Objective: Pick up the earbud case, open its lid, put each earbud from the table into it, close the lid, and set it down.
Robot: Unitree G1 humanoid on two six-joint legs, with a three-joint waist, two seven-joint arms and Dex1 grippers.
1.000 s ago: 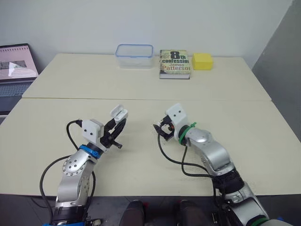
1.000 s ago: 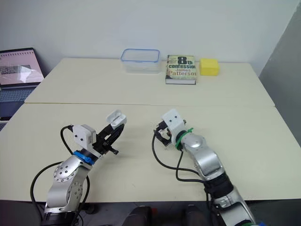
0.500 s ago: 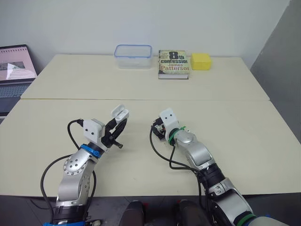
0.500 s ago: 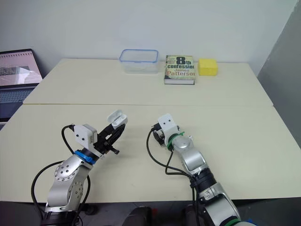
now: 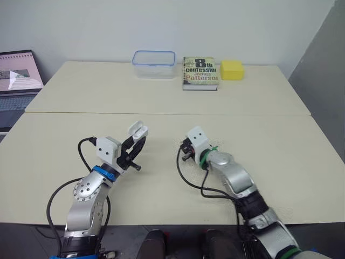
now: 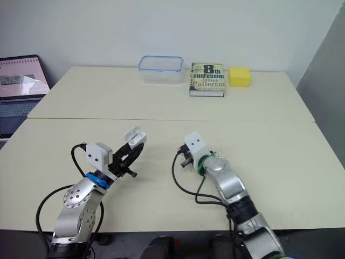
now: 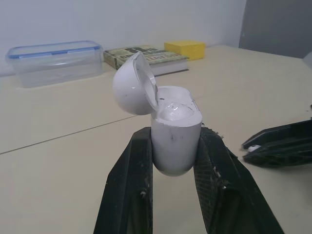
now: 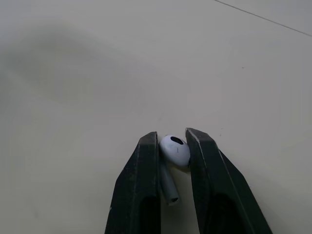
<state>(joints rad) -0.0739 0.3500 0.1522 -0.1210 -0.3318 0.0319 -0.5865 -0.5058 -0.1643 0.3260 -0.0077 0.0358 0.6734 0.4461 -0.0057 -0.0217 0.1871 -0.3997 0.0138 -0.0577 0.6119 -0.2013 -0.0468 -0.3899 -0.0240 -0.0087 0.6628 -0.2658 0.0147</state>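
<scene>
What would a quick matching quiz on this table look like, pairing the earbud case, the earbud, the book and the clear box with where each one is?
1 earbud case
2 earbud
3 book
4 clear box

A pinched in the right gripper
B between the clear box and the yellow block
C held in the left gripper, lid open
D blue-rimmed, left of the book

Pairs: 1-C, 2-A, 3-B, 4-D

One each: earbud case (image 7: pixel 173 136), earbud (image 8: pixel 174 151), book (image 5: pixel 200 73), container (image 5: pixel 154 63), yellow block (image 5: pixel 231 70), laptop (image 5: pixel 19 81).
</scene>
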